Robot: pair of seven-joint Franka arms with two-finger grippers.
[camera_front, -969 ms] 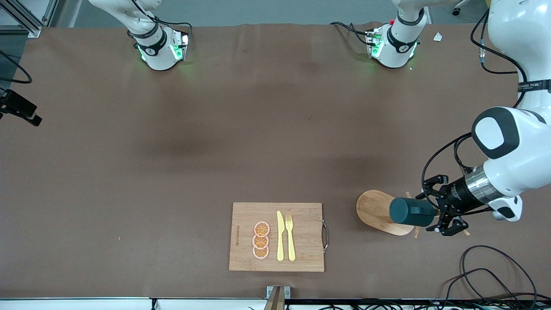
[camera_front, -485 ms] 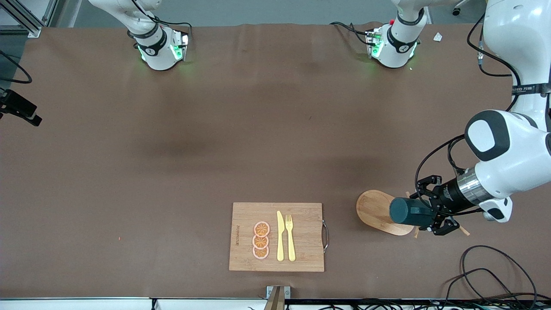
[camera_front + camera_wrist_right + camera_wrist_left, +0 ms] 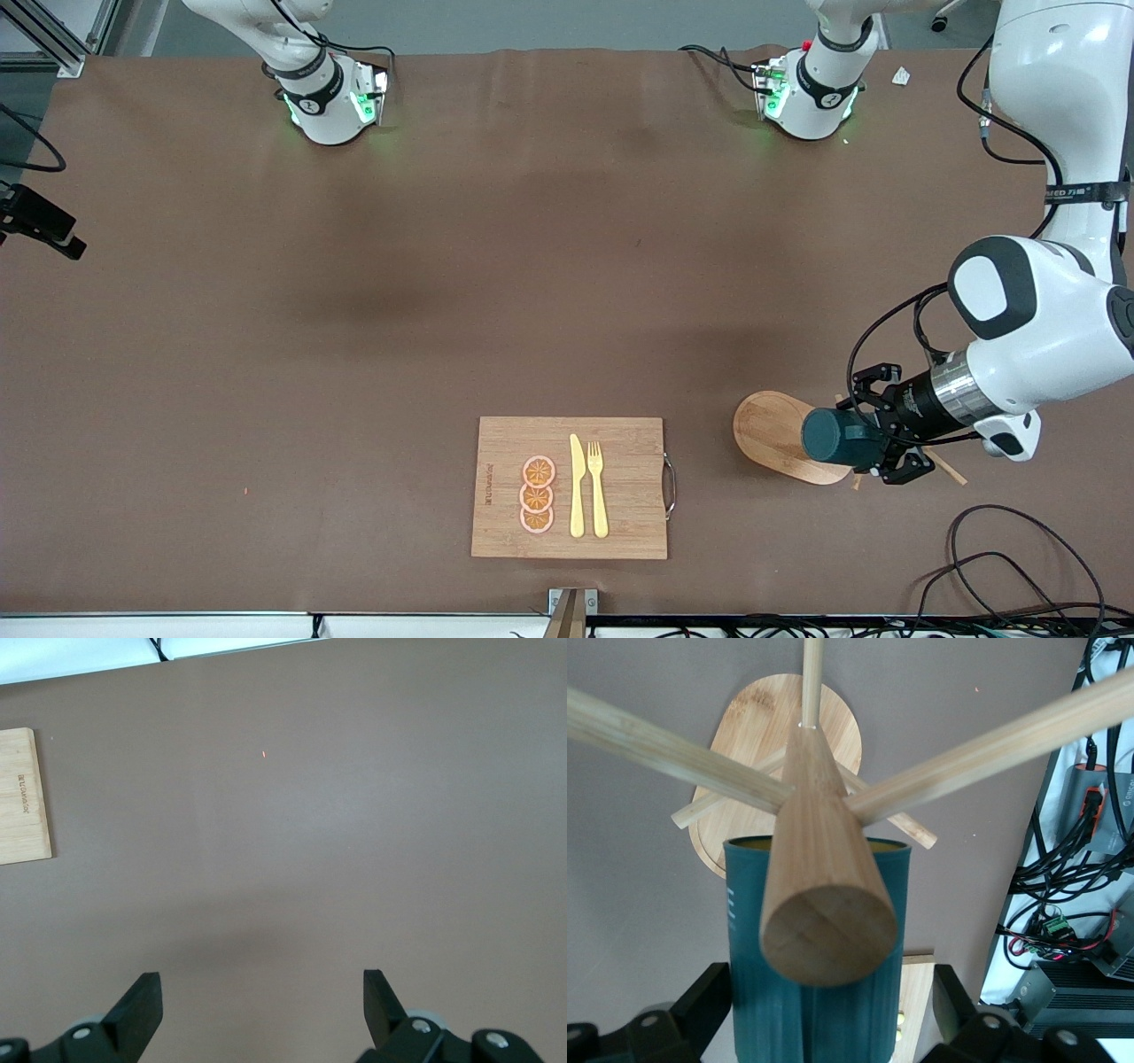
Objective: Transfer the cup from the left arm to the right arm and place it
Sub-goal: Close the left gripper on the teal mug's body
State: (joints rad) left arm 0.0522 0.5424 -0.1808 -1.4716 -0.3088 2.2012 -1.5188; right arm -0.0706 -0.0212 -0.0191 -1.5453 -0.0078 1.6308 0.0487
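The dark teal cup (image 3: 837,437) hangs on the wooden peg stand (image 3: 772,430), near the left arm's end of the table. My left gripper (image 3: 873,431) reaches in at it. In the left wrist view the cup (image 3: 815,992) stands between the two black fingers (image 3: 713,992), with a gap showing at each side, so my left gripper (image 3: 831,974) is open around it. The stand's post (image 3: 824,912) partly covers the cup, and the cup's yellowish rim shows at the end away from the gripper. My right gripper (image 3: 260,979) is open over bare table with nothing between its fingers. It shows at the left edge of the front view.
A bamboo cutting board (image 3: 629,443) with a yellow knife (image 3: 577,487), a fork (image 3: 597,487) and orange slices (image 3: 537,494) lies nearer the front camera at mid-table. Its edge (image 3: 22,797) shows in the right wrist view. Black cables (image 3: 1001,549) lie near the left arm's corner.
The left arm has slid its open gripper in along the cup, so the fingers now flank its body. The cup and stand have not moved.
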